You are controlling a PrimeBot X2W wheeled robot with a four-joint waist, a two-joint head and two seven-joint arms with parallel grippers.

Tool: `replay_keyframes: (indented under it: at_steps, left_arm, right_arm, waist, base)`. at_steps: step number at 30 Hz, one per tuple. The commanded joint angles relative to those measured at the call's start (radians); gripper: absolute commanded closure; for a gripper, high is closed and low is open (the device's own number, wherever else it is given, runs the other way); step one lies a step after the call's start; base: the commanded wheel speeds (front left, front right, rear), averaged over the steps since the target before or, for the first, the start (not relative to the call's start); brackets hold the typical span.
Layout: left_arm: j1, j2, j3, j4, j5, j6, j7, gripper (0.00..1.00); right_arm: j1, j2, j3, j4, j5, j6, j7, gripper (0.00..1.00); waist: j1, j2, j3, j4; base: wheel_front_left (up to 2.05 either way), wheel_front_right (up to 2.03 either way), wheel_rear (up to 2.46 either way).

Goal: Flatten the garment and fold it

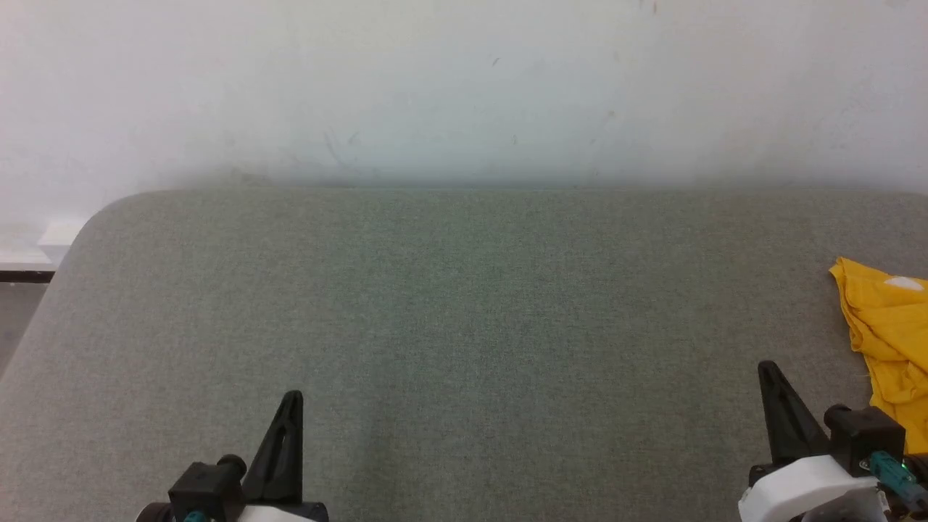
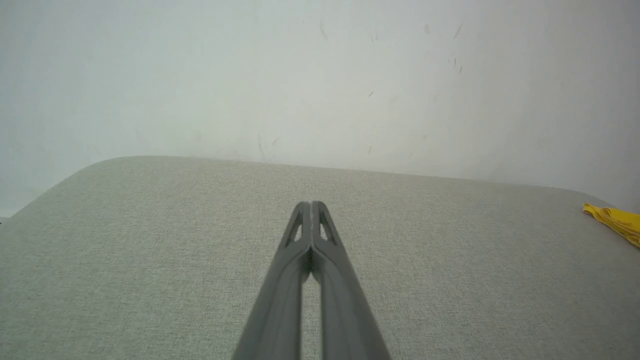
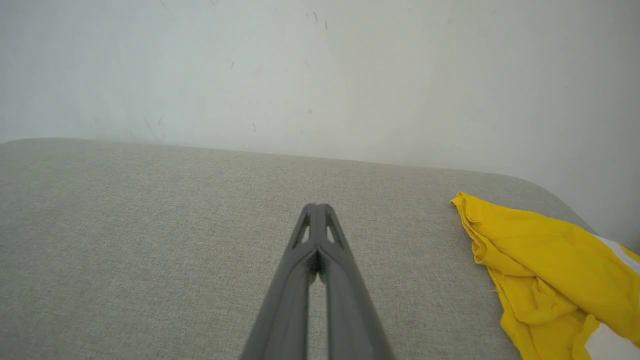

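Observation:
The garment (image 1: 890, 337) is a bright yellow shirt with a white patch, lying crumpled at the right edge of the grey padded table (image 1: 464, 304); most of it runs off the head view. It appears again in the right wrist view as the garment (image 3: 550, 265), to the right of my fingers, and as a small yellow corner of the garment (image 2: 615, 220) at the far right of the left wrist view. My right gripper (image 1: 770, 371) is shut and empty, just left of the cloth and apart from it. My left gripper (image 1: 291, 400) is shut and empty over bare table at the lower left.
A pale wall (image 1: 464, 87) rises right behind the table's far edge. The table's left corner is rounded, with a dark strip and floor (image 1: 22, 279) beyond it. Wide bare table surface lies between the two grippers.

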Motion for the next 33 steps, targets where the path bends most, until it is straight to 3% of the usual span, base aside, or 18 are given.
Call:
replay_keyframes:
  at_steps: [1, 33]
  left_arm:
    - [-0.021, -0.007, 0.01, 0.004, 0.015, -0.008, 0.006, 1.0]
    - [-0.063, -0.059, 0.074, 0.014, 0.109, -0.044, 0.071, 1.0]
  right_arm:
    - [-0.012, 0.001, 0.002, -0.007, -0.003, 0.0, 0.003, 1.0]
    - [-0.033, 0.002, 0.032, -0.04, -0.008, -0.001, 0.048, 1.0]
  waist:
    - [0.0, 0.0, 0.0, 0.0]
    - [-0.0001, 0.0, 0.004, -0.001]
  base:
    - [0.0, 0.0, 0.0]
    - [0.0, 0.0, 0.0]
